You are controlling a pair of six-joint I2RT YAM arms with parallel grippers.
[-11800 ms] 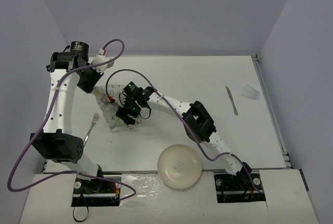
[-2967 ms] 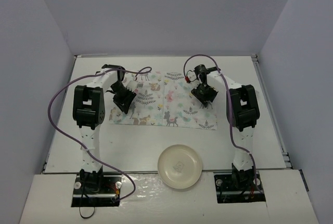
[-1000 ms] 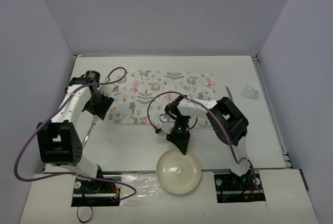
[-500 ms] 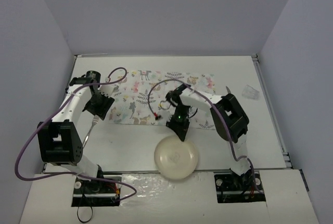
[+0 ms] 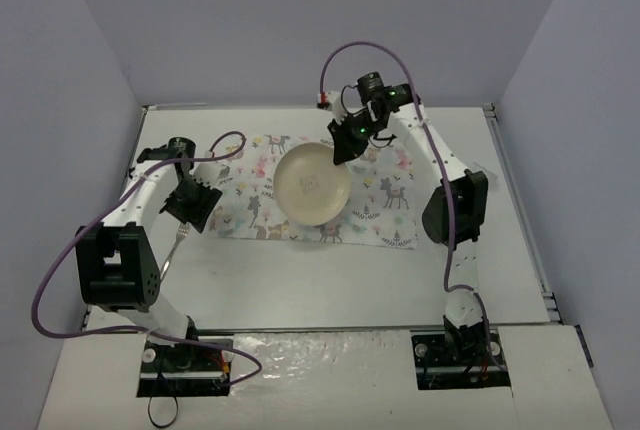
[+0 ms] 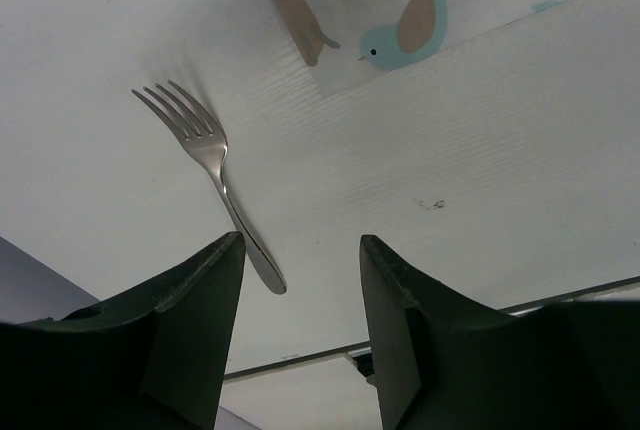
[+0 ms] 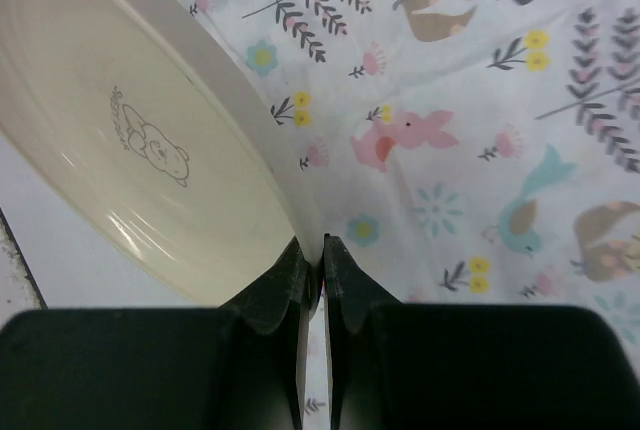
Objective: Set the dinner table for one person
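Dinner table (image 5: pixel 300 280) spans the workspace under a patterned placemat (image 5: pixel 390 200). Right gripper (image 7: pixel 321 250) — jaws clamped on the plate (image 5: pixel 312 186) rim — holds it over the placemat. Left gripper (image 6: pixel 298 250) — jaws apart, empty — hovers above the fork (image 6: pixel 208 150).

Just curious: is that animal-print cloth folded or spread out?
Spread: the placemat lies flat on the dinner table, no fold showing, the plate over it.
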